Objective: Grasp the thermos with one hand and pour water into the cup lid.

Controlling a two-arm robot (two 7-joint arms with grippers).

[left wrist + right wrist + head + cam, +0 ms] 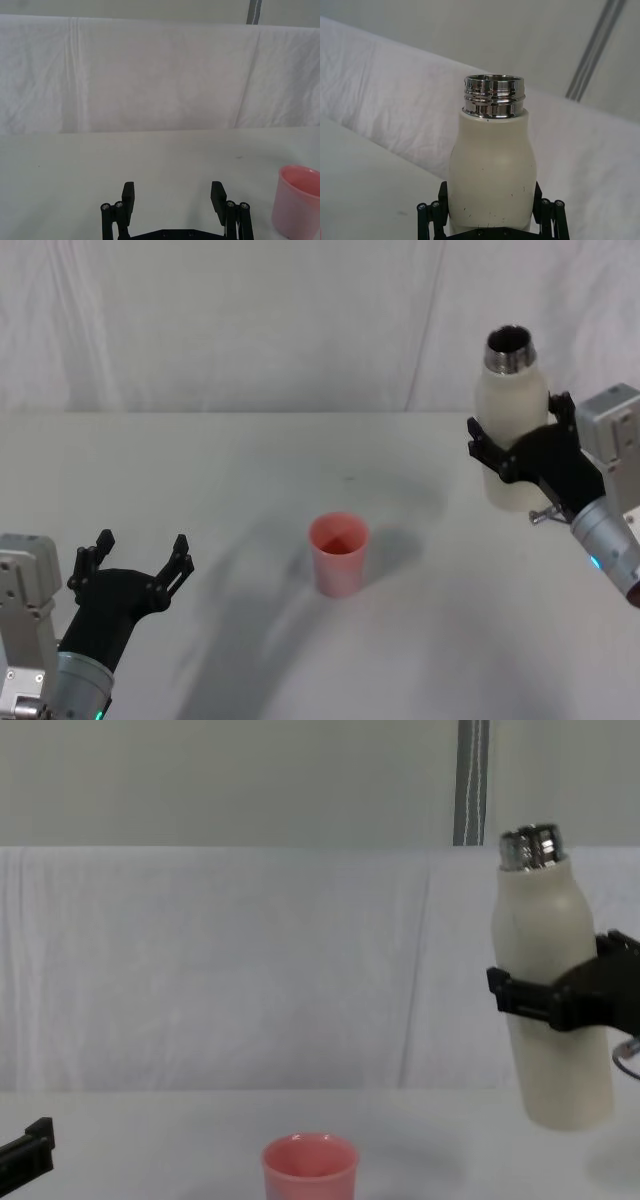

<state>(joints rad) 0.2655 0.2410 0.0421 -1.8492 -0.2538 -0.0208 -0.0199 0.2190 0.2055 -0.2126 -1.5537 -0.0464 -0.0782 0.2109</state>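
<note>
While the right end effector [520,445] clamps the thermos [512,415] aloft, the cup lid [339,554] sits well apart.

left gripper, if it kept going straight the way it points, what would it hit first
Probably nothing on the table: the left gripper, jaws open, points across bare table toward the white cloth backdrop. The pink cup sits off to one side of that line, though depth is hard to judge.

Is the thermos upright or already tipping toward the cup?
Nearly upright: the thermos, held by the right gripper, leans only slightly, steel neck up. It is right of the cup lid, not over it.
</note>
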